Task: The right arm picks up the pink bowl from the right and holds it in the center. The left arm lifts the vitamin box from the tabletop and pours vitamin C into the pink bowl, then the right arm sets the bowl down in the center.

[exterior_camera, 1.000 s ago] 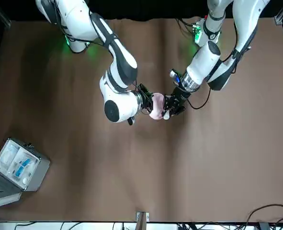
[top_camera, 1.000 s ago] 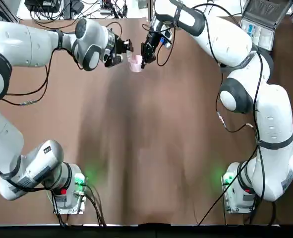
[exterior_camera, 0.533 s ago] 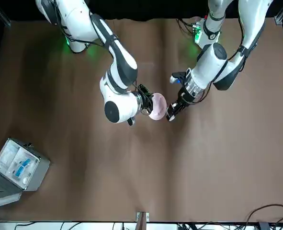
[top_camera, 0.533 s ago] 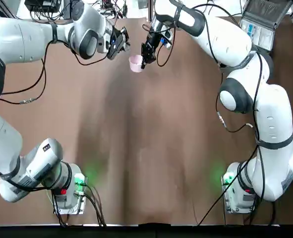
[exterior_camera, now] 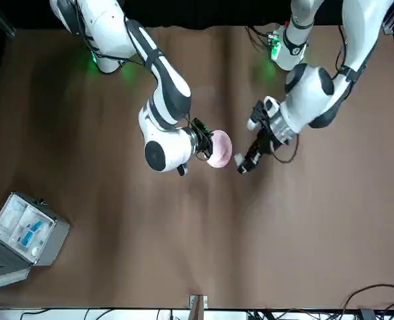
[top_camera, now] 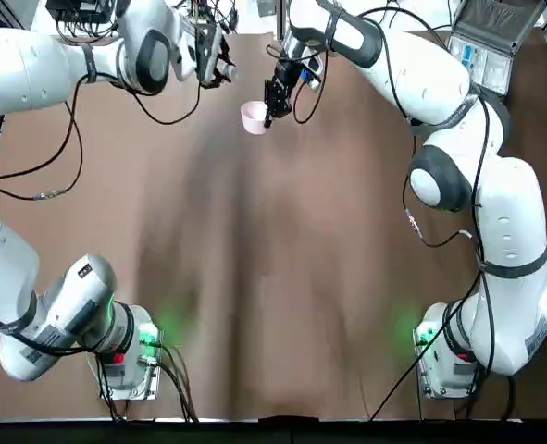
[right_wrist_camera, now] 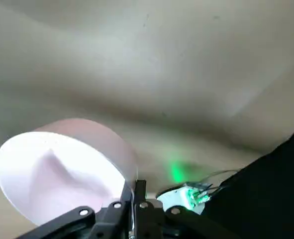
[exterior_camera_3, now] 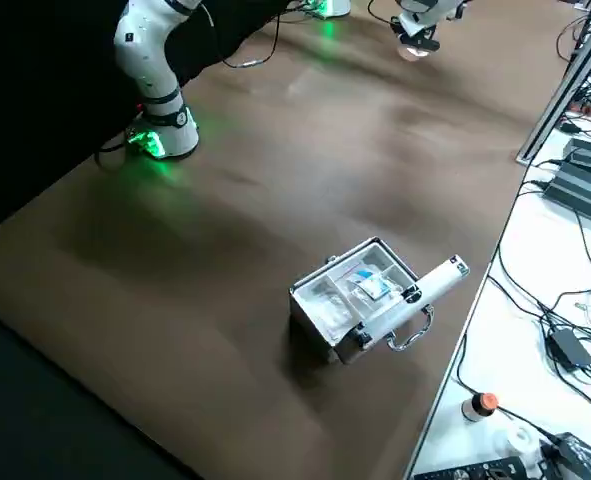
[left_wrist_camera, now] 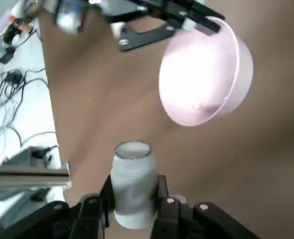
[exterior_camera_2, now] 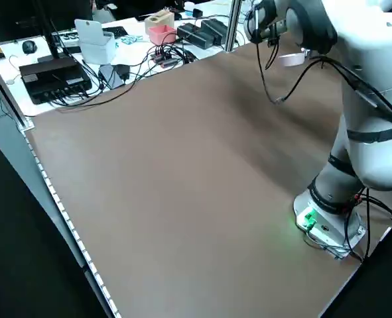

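The pink bowl (top_camera: 253,117) hangs above the tabletop (top_camera: 282,277) at the far centre, its whitish inside open upward. My right gripper (top_camera: 271,100) is shut on the bowl's rim; the right wrist view shows the bowl (right_wrist_camera: 62,169) just beyond the pinched fingertips. My left gripper (top_camera: 217,57) sits to the left of the bowl and apart from it, shut on the vitamin box (left_wrist_camera: 133,184), a small white container held tilted. In the front view the left gripper (exterior_camera: 245,163) is a short gap from the bowl (exterior_camera: 220,148).
A grey hinged case (top_camera: 484,42) lies open at the far right corner, also seen as the case (exterior_camera_3: 360,300) in the right side view. Cables and electronics (exterior_camera_2: 69,66) crowd the white bench beyond the table's far edge.
My left gripper has pulled back from the bowl, moving left and toward the far edge with the vitamin box. The right gripper and bowl have stayed in place.
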